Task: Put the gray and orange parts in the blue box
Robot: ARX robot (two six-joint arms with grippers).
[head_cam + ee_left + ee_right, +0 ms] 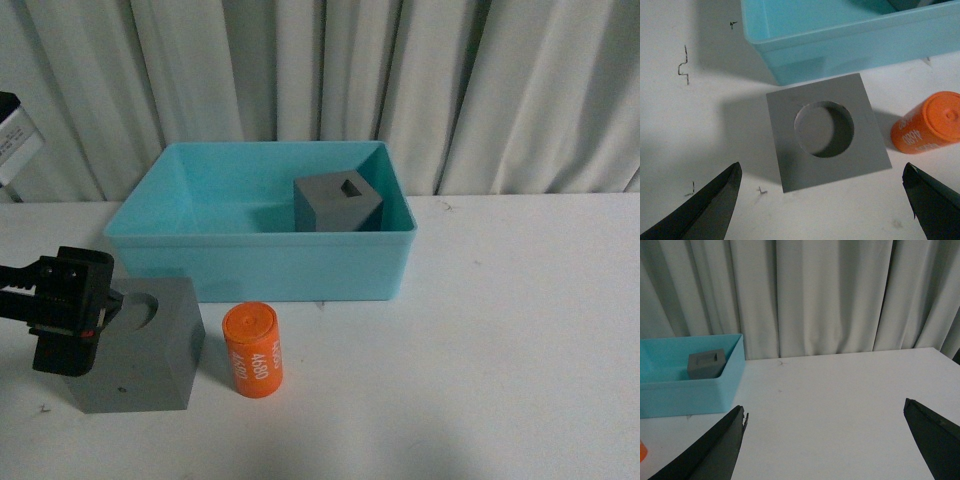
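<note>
White tabletop (pixel 500 330) fills the foreground, where the left gripper (pixel 822 169), jaws spread wide, hangs over the matte gray cube with a round recess (pixel 150 365), hiding its left edge from the front. Beside it sits the orange "4680" cylinder (pixel 253 350). Behind, the turquoise-blue plastic bin (pixel 260 265) holds the gray rectangular-recess cube (pixel 338 203). Only its wrist view shows the right gripper (pixel 825 407), jaws apart.

The orange cylinder (pixel 252 350) carries the number "4680" in white, printed along its side and readable in the front view. A second white line runs beside it, too small to read. In the left wrist view the same print can also be read.
</note>
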